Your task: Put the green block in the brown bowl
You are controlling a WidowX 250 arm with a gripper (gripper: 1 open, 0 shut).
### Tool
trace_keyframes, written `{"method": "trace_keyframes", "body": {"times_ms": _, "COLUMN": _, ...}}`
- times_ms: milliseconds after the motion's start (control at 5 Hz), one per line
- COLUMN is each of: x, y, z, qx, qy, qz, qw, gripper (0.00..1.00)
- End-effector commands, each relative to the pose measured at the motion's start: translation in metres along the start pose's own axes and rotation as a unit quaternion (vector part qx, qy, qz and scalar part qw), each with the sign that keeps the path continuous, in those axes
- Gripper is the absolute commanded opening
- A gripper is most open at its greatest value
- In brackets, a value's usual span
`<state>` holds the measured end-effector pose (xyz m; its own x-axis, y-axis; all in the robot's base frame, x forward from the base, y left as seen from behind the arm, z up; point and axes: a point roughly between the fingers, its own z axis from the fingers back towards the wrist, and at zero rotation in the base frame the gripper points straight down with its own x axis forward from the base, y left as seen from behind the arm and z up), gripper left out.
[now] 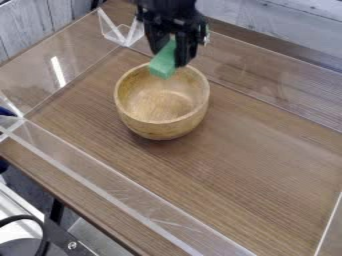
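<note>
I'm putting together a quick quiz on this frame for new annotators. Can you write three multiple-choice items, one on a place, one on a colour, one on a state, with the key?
1. Where is the green block?
A. Lying on the floor of the bowl
B. Held above the far rim of the brown bowl
C. On the table beside the bowl

2. What colour is the table surface?
A. White
B. Blue
C. Dark wood-brown

3. What is the end effector doing?
A. Shut on the block
B. Open and empty
C. Resting inside the bowl

Answers:
1 B, the block hangs tilted between the fingers, over the bowl's rim, and the bowl's inside is bare.
2 C, brown wood grain shows all around the bowl.
3 A, the block sits clamped between the black fingers, clear of the bowl.
</note>
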<state>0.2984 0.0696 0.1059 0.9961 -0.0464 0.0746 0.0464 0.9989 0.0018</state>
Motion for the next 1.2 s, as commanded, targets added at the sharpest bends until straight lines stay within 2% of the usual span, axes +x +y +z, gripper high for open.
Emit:
{"method": "trace_keyframes", "body": {"times_ms": 0, "x": 0.002, "y": 0.008, "z": -0.001, "qx": 0.012, "qy": -0.016, "qz": 0.000, "qw": 0.9998, "gripper": 0.00}}
{"method": "trace_keyframes", "body": {"times_ms": 400, "x": -0.001, "y": -0.013, "z": 0.037, "qx": -0.006, "qy": -0.056, "qz": -0.018, "qw": 0.9983, "gripper": 0.00}}
{"method": "trace_keyframes", "body": {"times_ms": 1000, "x": -0.009, "y": 0.003, "z": -0.005, "qx": 0.006, "qy": -0.017, "qz": -0.011, "qw": 0.9998, "gripper": 0.00}}
